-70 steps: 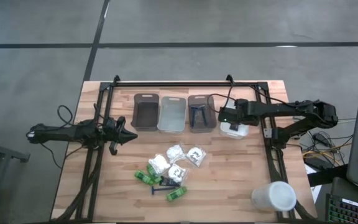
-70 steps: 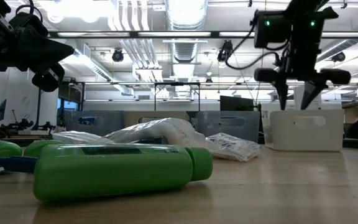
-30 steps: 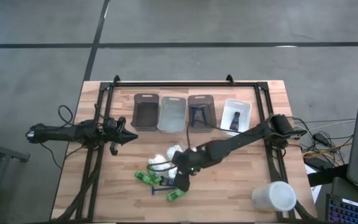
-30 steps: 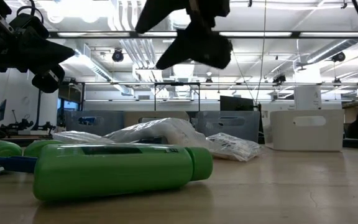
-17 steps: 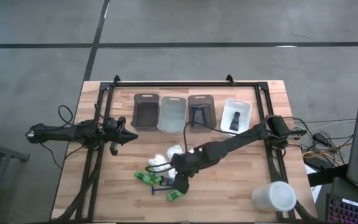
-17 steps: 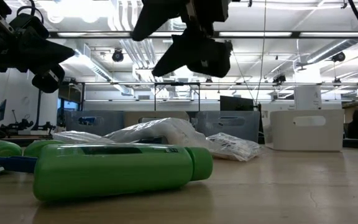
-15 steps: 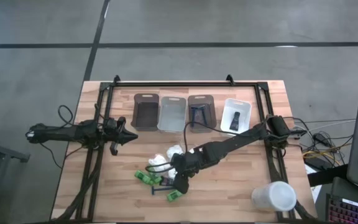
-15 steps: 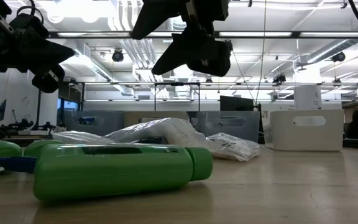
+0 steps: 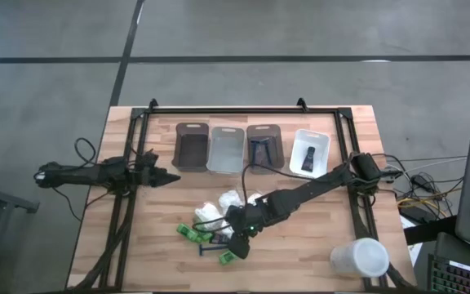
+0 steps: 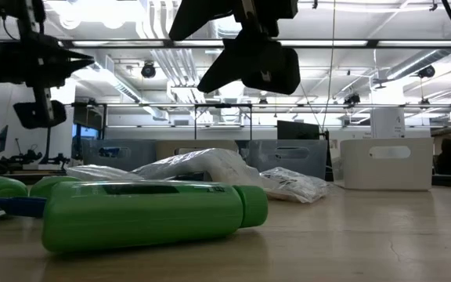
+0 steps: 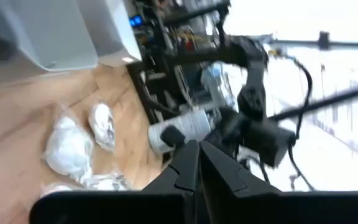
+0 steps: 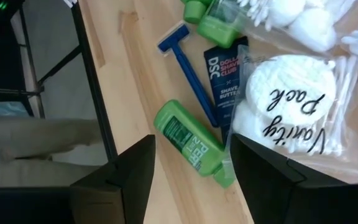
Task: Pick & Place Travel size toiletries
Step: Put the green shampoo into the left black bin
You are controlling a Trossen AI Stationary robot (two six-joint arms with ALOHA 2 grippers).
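The toiletries lie in a pile at the table's near middle. There are green mini bottles [image 9: 190,233], white clear-wrapped packets [image 9: 231,198], a blue razor [image 12: 188,71] and a black tube [image 12: 224,76]. One green bottle [image 12: 188,143] lies on its side nearest the front edge and also shows in the high view [image 9: 228,256]. My right gripper [image 9: 237,243] hangs open above that bottle, with a finger [image 12: 120,177] on either side in the wrist view, touching nothing. My left gripper [image 9: 172,176] is shut and empty at the table's left.
Four bins stand in a row at the back: dark grey [image 9: 190,147], clear [image 9: 225,149], grey with a razor inside [image 9: 263,149], and white with a black tube inside [image 9: 310,153]. A large white cup [image 9: 359,257] stands at the near right corner.
My right gripper, which hung over the white bin two seconds ago, has come to the pile, toward the green bottle by the front edge, staying open. My left gripper has turned about its own axis in place, staying shut.
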